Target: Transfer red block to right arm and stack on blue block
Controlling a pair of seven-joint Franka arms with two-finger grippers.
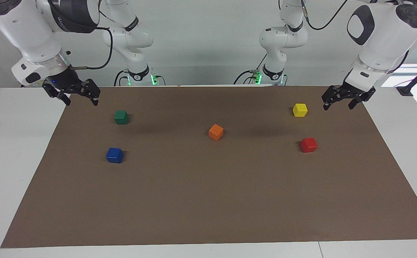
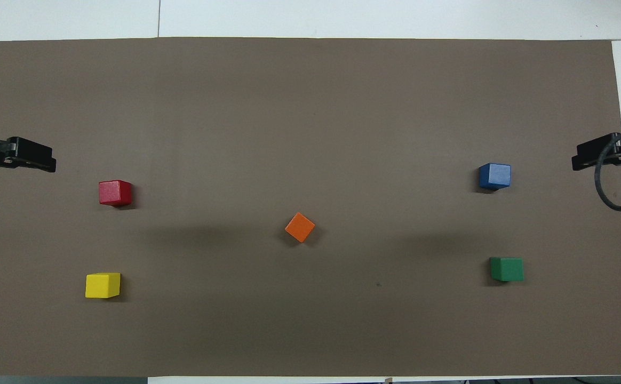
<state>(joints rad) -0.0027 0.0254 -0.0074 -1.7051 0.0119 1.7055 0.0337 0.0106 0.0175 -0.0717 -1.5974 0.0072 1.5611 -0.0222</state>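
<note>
The red block [image 1: 308, 144] [image 2: 114, 192] lies on the brown mat toward the left arm's end. Toward the right arm's end lies the blue block [image 1: 114, 155] [image 2: 494, 175]. My left gripper [image 1: 338, 106] [image 2: 22, 160] hangs open and empty over the mat's edge at its own end, apart from the red block. My right gripper [image 1: 82, 103] [image 2: 588, 157], with a small blue light at its wrist, is open and empty too. It hangs over the mat's edge at the right arm's end.
A yellow cube [image 1: 300, 109] [image 2: 103, 285] sits nearer to the robots than the red block. A green cube [image 1: 121, 117] [image 2: 507, 269] sits nearer to them than the blue block. An orange cube [image 1: 215, 132] [image 2: 300, 227] lies mid-mat [image 1: 208, 200].
</note>
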